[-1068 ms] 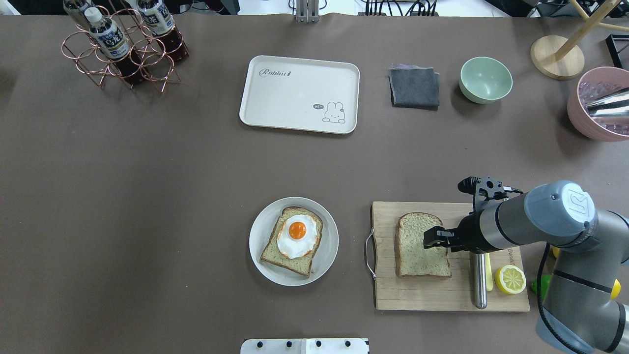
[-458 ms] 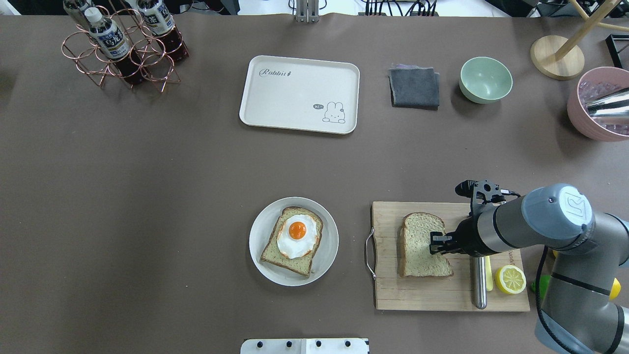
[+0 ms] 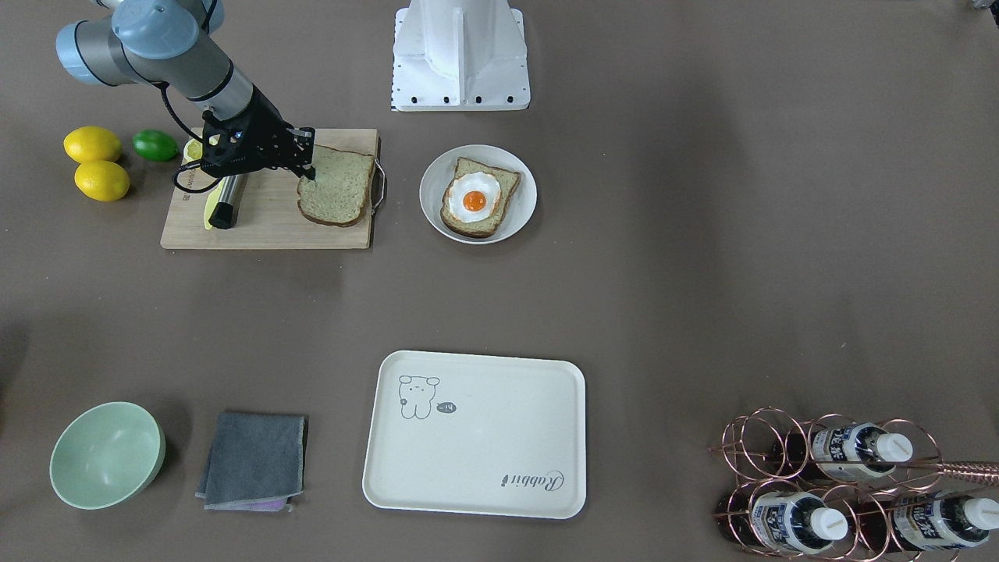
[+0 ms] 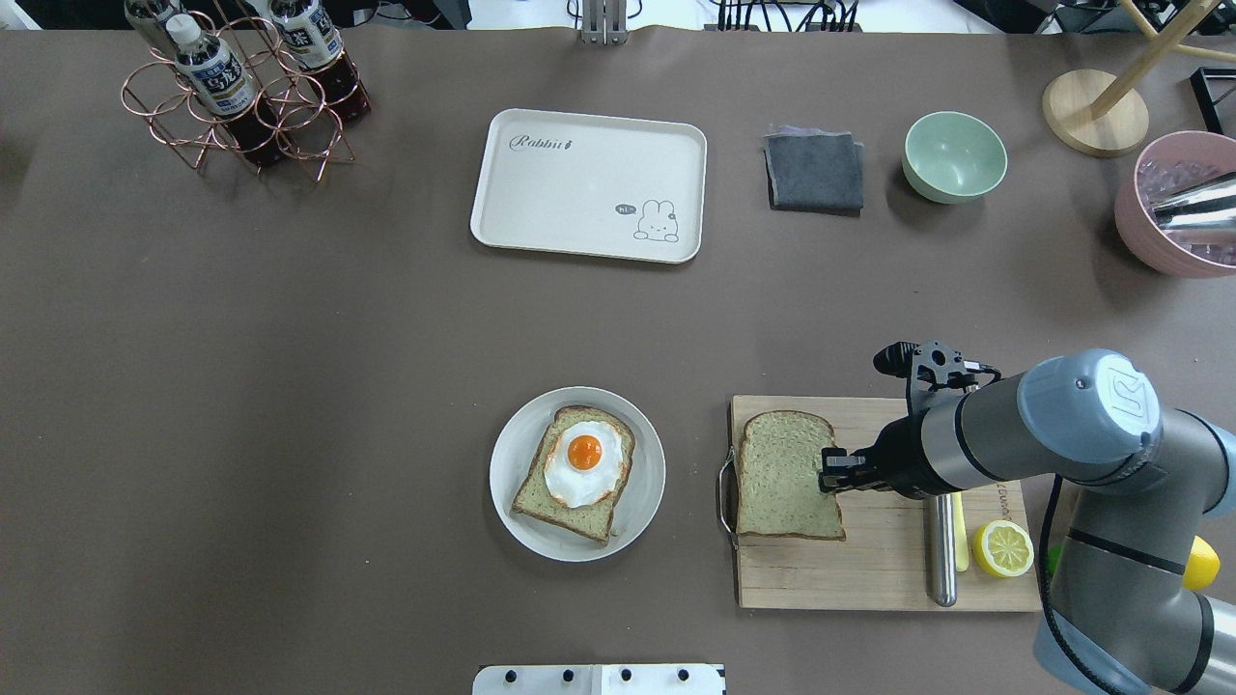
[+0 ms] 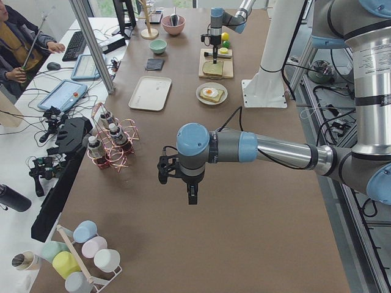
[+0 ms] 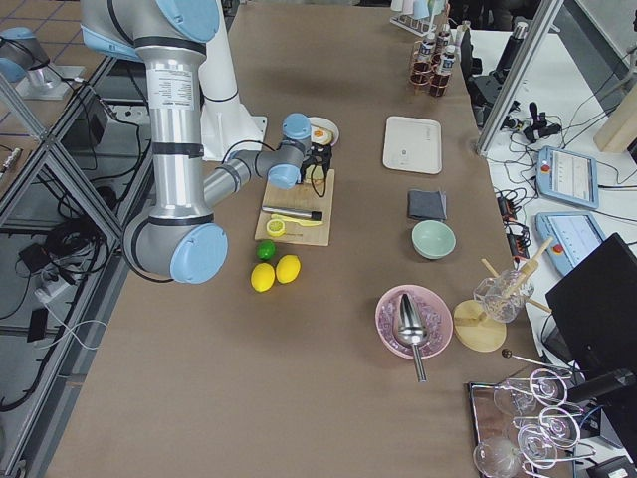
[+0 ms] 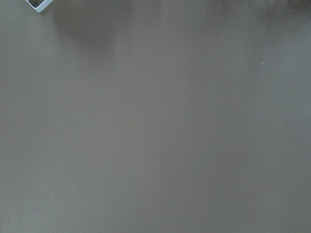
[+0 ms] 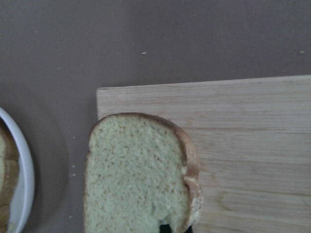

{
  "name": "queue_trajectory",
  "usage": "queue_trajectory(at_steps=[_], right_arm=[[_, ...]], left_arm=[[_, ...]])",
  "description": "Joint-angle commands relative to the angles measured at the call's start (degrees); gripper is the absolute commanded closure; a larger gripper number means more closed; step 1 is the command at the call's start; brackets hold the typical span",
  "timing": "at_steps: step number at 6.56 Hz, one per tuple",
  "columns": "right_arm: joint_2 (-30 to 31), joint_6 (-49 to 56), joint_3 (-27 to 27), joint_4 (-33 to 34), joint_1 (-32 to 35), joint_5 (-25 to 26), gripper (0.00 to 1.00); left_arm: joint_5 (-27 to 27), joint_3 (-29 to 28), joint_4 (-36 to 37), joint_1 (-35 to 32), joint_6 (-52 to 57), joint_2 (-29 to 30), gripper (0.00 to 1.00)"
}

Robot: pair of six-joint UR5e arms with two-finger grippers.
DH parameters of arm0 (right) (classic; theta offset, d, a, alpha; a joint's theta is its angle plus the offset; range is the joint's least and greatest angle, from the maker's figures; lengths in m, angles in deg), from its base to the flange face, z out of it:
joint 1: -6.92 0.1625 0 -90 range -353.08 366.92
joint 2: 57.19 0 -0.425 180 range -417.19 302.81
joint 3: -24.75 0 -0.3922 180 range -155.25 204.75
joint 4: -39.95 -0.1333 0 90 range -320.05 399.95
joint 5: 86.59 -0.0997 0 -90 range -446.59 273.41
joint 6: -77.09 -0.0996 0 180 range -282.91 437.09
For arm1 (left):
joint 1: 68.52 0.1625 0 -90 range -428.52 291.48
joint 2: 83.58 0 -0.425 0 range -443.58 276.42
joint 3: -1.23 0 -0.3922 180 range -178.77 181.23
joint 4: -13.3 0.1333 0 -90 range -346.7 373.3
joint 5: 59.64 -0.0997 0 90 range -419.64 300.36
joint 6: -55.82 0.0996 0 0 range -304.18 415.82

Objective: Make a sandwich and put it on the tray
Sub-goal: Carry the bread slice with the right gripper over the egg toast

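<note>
My right gripper [image 4: 830, 473] is shut on the right edge of a tan bread slice [image 4: 777, 473] and holds it just above the left end of the wooden cutting board [image 4: 869, 574]. In the right wrist view the slice [image 8: 136, 179] hangs partly past the board's left edge. A second slice with a fried egg [image 4: 582, 461] on top lies on the round white plate [image 4: 502, 463] to the left. The cream tray [image 4: 579, 193] lies empty at the far middle. My left gripper [image 5: 191, 194] shows only in the exterior left view, high over bare table; I cannot tell if it is open.
A steel-handled knife [image 4: 941, 555] and a lemon half [image 4: 1002, 548] lie on the board's right part. Two lemons [image 3: 94, 144] and a lime [image 3: 154, 144] sit beside it. A grey cloth [image 4: 814, 172], green bowl [image 4: 954, 154], pink bowl [image 4: 1173, 208] and bottle rack [image 4: 241, 87] stand at the far side.
My right gripper closed on the bread slice's right edge, tilted it up, and carried it left toward the plate, to the board's left end.
</note>
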Motion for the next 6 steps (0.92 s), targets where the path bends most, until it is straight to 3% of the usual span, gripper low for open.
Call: queue_trajectory(at_steps=[1,6], right_arm=[[-5.0,-2.2,-0.1,0.4,-0.2,-0.1,1.0],[-17.3,-7.7,-6.1,0.0,-4.7,1.7,1.0]], left_arm=[[0.0,0.1,0.0,-0.2,0.1,-0.1,0.03],[0.0,0.2,-0.4,-0.3,0.0,0.0,0.03]])
